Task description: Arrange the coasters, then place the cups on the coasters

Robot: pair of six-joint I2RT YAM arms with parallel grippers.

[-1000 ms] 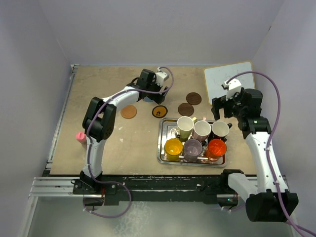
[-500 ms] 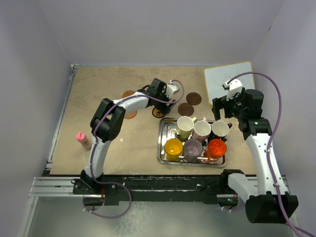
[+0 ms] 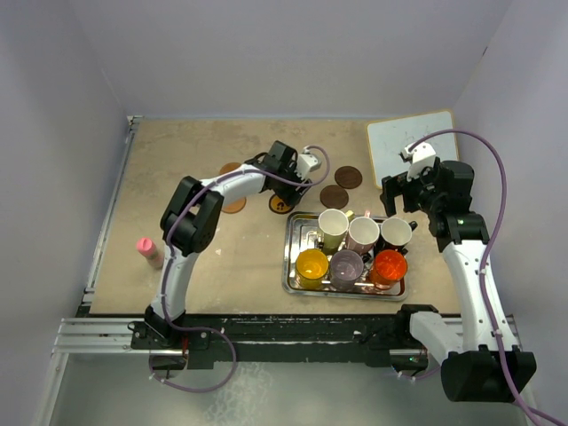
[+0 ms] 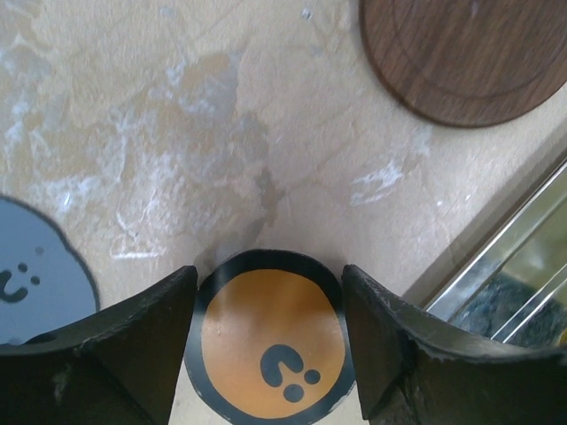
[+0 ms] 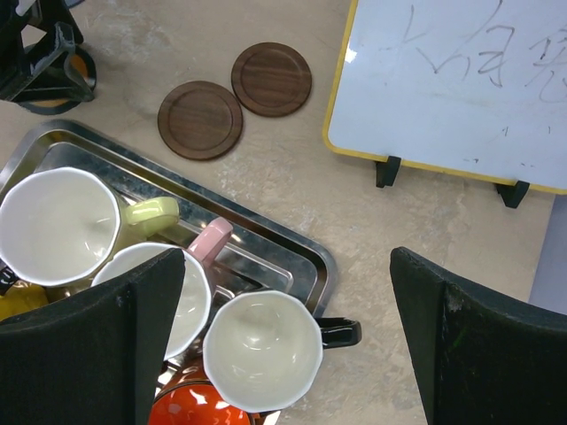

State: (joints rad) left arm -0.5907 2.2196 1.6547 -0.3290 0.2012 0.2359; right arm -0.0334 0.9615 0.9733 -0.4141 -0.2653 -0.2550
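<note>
Six cups (image 3: 351,248) bunched in tray (image 3: 288,266), near side. Right gripper (image 5: 288,257) hangs above, spread wide, empty. Left gripper (image 4: 267,273) straddles black-rimmed orange coaster (image 4: 270,341) flat on desk (image 4: 266,133); clamped or not, cannot tell. Blue coaster (image 4: 35,274) cut off at frame edge; left arm partly hides orange-brown coasters (image 3: 235,207).

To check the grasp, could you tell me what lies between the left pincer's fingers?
The black coaster with the orange centre lies there, flat on the table; the left wrist view shows it.
</note>
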